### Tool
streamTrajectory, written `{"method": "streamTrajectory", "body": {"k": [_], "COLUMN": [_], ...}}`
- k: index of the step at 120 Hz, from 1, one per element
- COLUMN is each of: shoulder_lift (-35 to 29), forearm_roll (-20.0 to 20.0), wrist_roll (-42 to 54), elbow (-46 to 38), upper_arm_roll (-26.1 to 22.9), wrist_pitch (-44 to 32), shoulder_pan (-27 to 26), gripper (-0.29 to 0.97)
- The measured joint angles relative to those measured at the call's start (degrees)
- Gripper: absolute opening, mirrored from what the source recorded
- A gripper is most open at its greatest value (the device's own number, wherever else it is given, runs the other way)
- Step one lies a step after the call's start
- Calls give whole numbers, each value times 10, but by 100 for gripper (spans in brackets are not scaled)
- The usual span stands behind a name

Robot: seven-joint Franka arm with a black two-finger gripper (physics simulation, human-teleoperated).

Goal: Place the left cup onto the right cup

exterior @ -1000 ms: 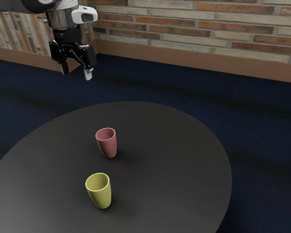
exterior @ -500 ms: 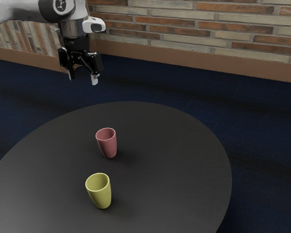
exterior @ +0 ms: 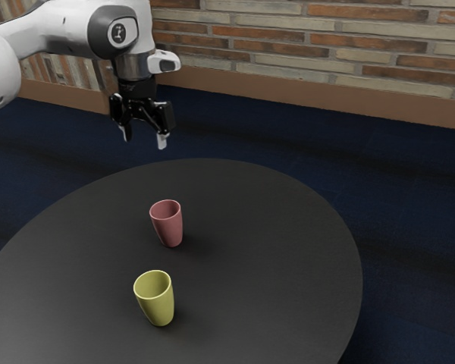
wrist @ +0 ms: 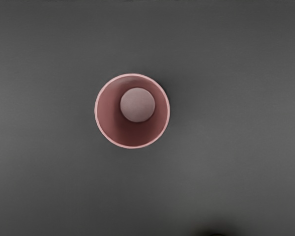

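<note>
While the arm (exterior: pixel 61 30) bends its wrist straight down, its pincer (exterior: pixel 142 139) (fingers spread) hangs above the pink cup (exterior: pixel 167 222).

We see a pink cup (exterior: pixel 167 222) and a yellow-green cup (exterior: pixel 154 297), both smooth and matt, like moulded plastic, with a faint sheen along the sides. The round table (exterior: pixel 288 250) has a dark, even, matt top. Our arm (exterior: pixel 53 30) wears glossy white shells, and the gripper (exterior: pixel 143 140) looks matt black. The floor (exterior: pixel 394 174) reads as dark blue carpet, the wall (exterior: pixel 326 38) as rough brick.
</note>
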State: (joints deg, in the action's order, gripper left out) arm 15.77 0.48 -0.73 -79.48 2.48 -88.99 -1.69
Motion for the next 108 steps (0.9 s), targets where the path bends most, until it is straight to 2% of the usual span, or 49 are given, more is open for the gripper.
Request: {"method": "streamTrajectory", "body": {"k": [63,108], "shoulder_lift": [60,74], "forearm_roll": [-3,-5], "wrist_roll": [-3,-4], "elbow": [0,-6], "upper_arm_roll": [-3,-3], "wrist_pitch": [-50,-87], "shoulder_pan": [14,39], "gripper": [68,68]}}
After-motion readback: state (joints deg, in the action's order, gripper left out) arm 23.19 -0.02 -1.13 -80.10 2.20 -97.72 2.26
